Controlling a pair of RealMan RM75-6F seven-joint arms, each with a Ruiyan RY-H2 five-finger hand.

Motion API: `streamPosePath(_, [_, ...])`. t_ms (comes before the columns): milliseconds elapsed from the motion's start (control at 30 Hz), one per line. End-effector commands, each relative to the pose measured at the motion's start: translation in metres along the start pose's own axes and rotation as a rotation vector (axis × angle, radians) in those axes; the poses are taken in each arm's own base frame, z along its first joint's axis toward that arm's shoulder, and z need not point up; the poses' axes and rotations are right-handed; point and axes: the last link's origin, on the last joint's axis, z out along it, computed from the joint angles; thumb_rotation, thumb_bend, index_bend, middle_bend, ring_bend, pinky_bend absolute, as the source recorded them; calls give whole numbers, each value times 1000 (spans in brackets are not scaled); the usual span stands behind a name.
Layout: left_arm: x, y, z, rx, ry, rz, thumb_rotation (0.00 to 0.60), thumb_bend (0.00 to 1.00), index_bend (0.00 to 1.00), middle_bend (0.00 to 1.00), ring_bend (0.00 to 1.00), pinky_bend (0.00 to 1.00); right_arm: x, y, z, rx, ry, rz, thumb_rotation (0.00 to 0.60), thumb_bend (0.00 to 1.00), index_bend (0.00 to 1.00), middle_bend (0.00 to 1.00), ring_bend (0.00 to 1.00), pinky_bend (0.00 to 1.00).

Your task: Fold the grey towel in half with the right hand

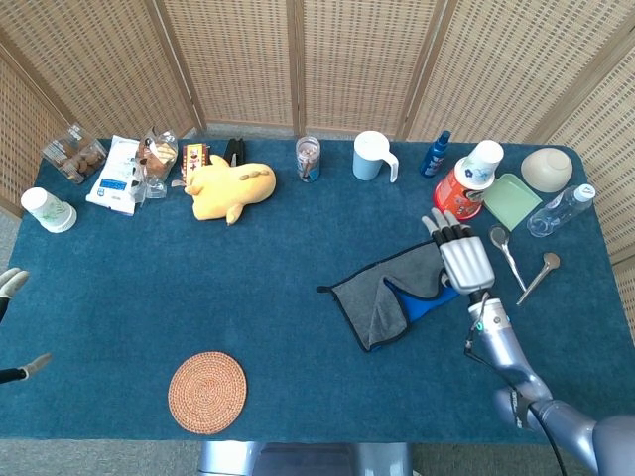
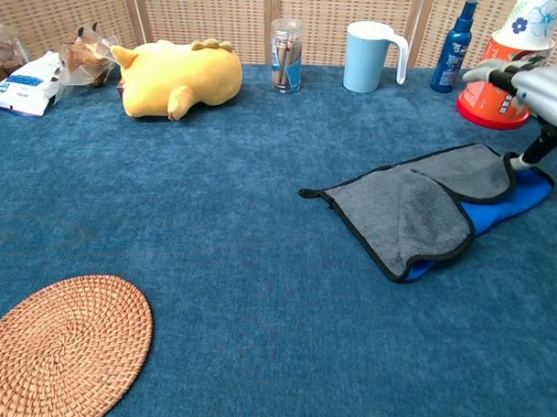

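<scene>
The grey towel (image 1: 382, 294) lies right of the table's middle, partly doubled over, with its blue underside (image 1: 422, 302) showing along the right. In the chest view the towel (image 2: 416, 213) has a grey flap lying over the blue part (image 2: 503, 203). My right hand (image 1: 459, 257) hovers flat over the towel's right edge, fingers stretched out and pointing away from me. In the chest view the right hand (image 2: 532, 87) is raised above that edge and only its thumb reaches down to touch the flap's corner. My left hand (image 1: 10, 282) shows only fingertips at the left border, apart and holding nothing.
A red cup (image 1: 458, 191), two spoons (image 1: 508, 254), a green plate (image 1: 513, 200), a bowl (image 1: 546, 169) and a bottle (image 1: 562, 210) crowd the right hand's far side. A mug (image 1: 371, 157), jar (image 1: 309, 159) and yellow plush (image 1: 230, 188) line the back. A woven coaster (image 1: 206, 392) lies front left.
</scene>
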Motion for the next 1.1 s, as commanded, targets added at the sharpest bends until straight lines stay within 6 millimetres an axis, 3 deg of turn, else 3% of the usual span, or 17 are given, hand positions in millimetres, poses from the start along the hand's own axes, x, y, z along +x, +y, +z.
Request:
streamPosePath(33, [-1, 1, 1, 0, -3, 0, 600, 132, 0, 0, 0, 0, 1, 3, 11, -54, 8, 40, 600, 0, 0, 0, 0, 300])
streamPosePath(333, [-5, 3, 2, 1, -18, 13, 600, 131, 0, 0, 0, 0, 8, 15, 25, -247, 59, 199, 600, 0, 0, 0, 0, 299])
streamPosePath(500, [-4, 3, 2, -1, -13, 12, 600, 131, 0, 0, 0, 0, -1, 26, 20, -362, 13, 182, 600, 12, 0, 0, 0, 299])
streamPosePath(767, [-3, 3, 1, -3, -10, 8, 600, 131, 0, 0, 0, 0, -7, 20, 4, -329, -72, 156, 600, 0, 0, 0, 0, 300])
streamPosePath(1100, [-2, 3, 0, -8, -6, 2, 600, 130, 0, 0, 0, 0, 3, 6, -17, -260, -65, 168, 600, 0, 0, 0, 0, 306])
